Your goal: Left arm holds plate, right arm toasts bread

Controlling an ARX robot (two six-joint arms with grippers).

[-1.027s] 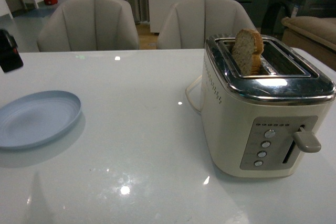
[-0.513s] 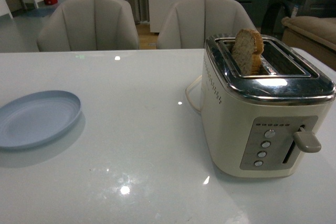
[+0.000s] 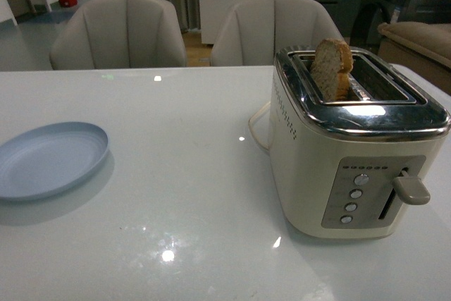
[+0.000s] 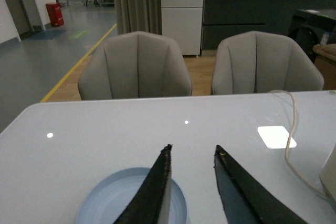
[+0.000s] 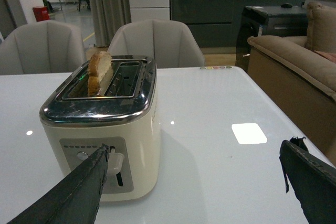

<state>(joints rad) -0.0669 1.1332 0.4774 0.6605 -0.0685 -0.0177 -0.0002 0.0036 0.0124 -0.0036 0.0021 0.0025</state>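
Note:
The pale-blue plate [image 3: 49, 159] lies flat on the white table at the left, empty. A piece of bread [image 3: 332, 70] stands upright in one slot of the cream toaster [image 3: 352, 146], sticking out above the chrome top, with the lever [image 3: 411, 189] up. Neither arm shows in the front view. In the left wrist view my left gripper [image 4: 191, 151] is closing above the table, with the plate [image 4: 113, 200] under and behind its fingers [image 4: 155, 190]. In the right wrist view my right gripper [image 5: 195, 148] is wide open in front of the toaster [image 5: 102, 129], and the bread [image 5: 98, 70] shows in the slot.
Two beige chairs [image 3: 120, 31] stand behind the table's far edge. The toaster's white cord [image 3: 255, 126] loops on the table beside it. A sofa [image 5: 294, 66] is off to the right of the table.
One second ago a black gripper showed at the far left edge of the front view. It has left that view. Plate, bread and toaster have not moved.

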